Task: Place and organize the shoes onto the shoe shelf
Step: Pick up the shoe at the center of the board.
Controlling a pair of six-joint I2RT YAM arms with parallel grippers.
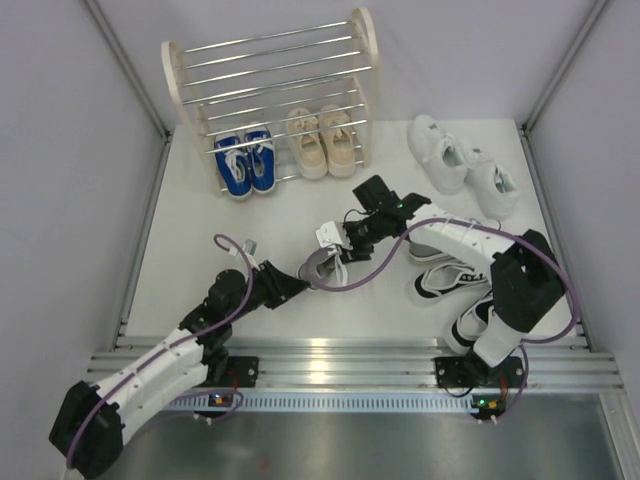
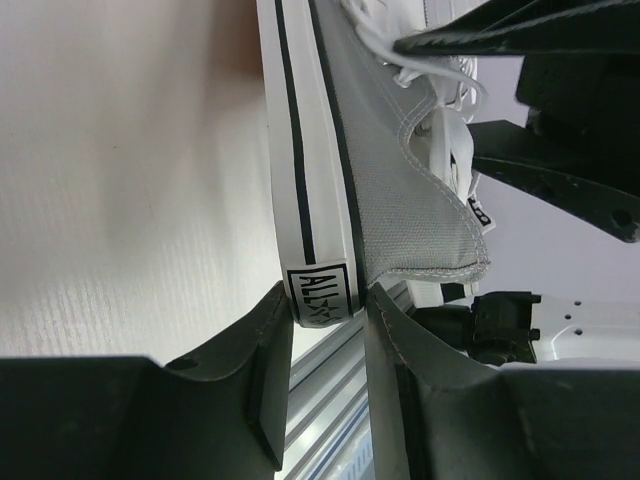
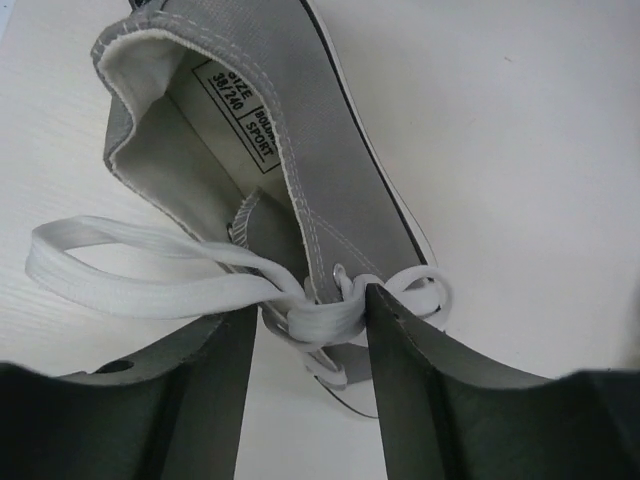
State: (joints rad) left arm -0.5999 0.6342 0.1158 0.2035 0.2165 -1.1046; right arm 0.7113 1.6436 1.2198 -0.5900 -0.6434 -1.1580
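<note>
Two grippers are at one grey canvas sneaker with a white sole (image 3: 330, 150), well apart from the cream chrome-rod shoe shelf (image 1: 176, 75): left gripper (image 2: 325, 325) on the heel, right gripper (image 3: 312, 318) closing on the laces, probably to steady its lifting.

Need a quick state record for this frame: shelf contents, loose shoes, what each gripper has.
shelf: shoe shelf, upright at the back
at shelf bottom: blue pair, beige pair, side by side
loose: white pair right of shelf; black-and-white pair front right
held: one grey shoe, centre
left gripper: shut on the heel
right gripper: closing at the laces
</note>
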